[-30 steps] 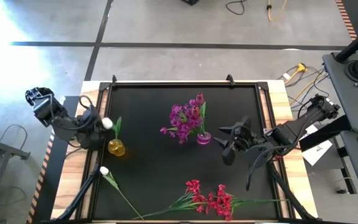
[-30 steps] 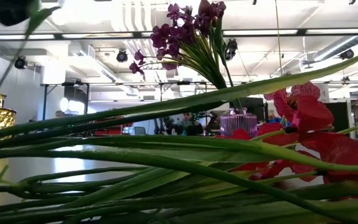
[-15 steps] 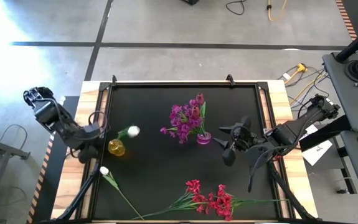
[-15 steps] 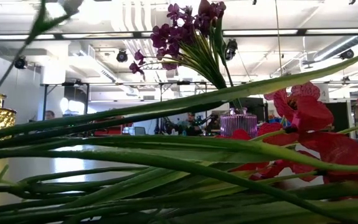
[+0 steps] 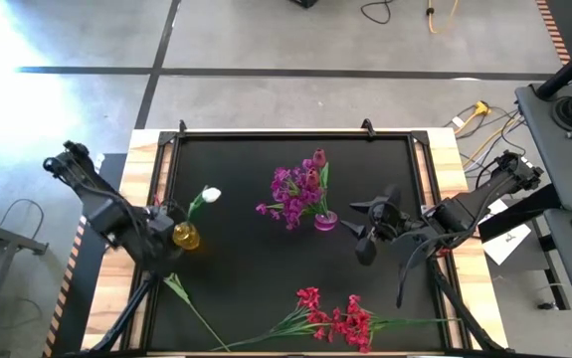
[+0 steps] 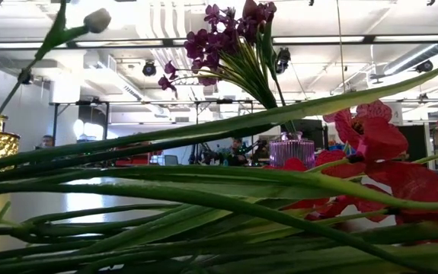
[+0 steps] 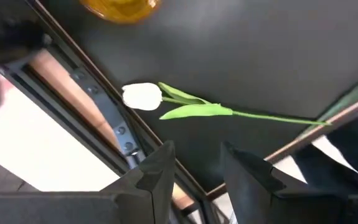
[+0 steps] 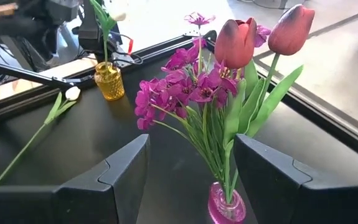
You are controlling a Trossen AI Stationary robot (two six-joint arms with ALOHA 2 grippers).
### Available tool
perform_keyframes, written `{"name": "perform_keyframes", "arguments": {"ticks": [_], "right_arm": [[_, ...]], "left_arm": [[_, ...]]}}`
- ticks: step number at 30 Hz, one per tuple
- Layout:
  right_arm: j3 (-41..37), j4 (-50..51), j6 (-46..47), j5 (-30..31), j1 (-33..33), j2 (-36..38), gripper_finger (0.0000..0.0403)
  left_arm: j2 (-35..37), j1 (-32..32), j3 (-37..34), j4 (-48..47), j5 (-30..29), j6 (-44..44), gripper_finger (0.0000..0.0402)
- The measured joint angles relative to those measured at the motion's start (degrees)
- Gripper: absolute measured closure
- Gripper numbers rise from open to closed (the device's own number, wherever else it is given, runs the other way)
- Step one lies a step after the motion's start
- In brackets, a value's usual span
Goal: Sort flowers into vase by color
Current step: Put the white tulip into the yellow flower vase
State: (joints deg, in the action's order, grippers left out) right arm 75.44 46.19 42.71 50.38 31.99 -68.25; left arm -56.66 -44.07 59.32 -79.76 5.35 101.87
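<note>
A white tulip (image 5: 209,196) stands in the yellow vase (image 5: 186,236) at the table's left and leans toward the right. A second white tulip (image 7: 142,96) lies flat on the black mat near the left edge; its stem (image 5: 188,303) runs toward the near edge. My left gripper (image 7: 194,165) is open and empty, just above that lying tulip and beside the yellow vase. Purple blossoms and dark red tulips (image 8: 228,74) stand in the purple vase (image 5: 325,221). My right gripper (image 5: 365,234) is open and empty to that vase's right. Red blossom stems (image 5: 335,320) lie along the near edge.
The mat's raised frame (image 7: 113,121) runs close beside the lying white tulip. In the low view the lying green stalks (image 6: 203,205) fill the foreground. Bare black mat (image 5: 246,264) lies between the two vases and the red stems.
My left gripper has drawn away from the top of the yellow vase and gone toward the near edge and down, over the lying white tulip. The white tulip in the yellow vase now stands free and has tipped toward the right.
</note>
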Motion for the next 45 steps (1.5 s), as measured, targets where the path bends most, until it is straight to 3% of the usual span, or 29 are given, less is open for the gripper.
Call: {"name": "perform_keyframes", "arguments": {"ticks": [9, 19, 27, 35, 45], "right_arm": [[0.0, 0.0, -6.4, -1.5, 0.0, 0.1, 0.0179], [0.0, -0.2, -9.9, -1.3, -3.2, 0.9, 0.0179], [0.0, -0.2, -10.5, -1.4, -6.3, 1.1, 0.0179], [0.0, -0.2, -10.4, -1.4, -7.8, 1.1, 0.0179], [0.0, -0.8, -10.3, -2.9, -7.8, 1.1, 0.0179]], "left_arm": [[-14.0, -8.4, -2.6, 9.1, -1.7, 17.8, 0.0267], [-26.0, -10.9, -3.3, 15.9, -1.5, 33.3, 0.018], [-32.7, -10.6, -3.6, 18.0, 2.9, 34.8, 0.0144], [-36.0, -7.6, -9.6, 31.0, 2.7, 35.1, 0.0171], [-33.6, -3.8, -13.9, 34.7, 0.7, 33.6, 0.0187]]}}
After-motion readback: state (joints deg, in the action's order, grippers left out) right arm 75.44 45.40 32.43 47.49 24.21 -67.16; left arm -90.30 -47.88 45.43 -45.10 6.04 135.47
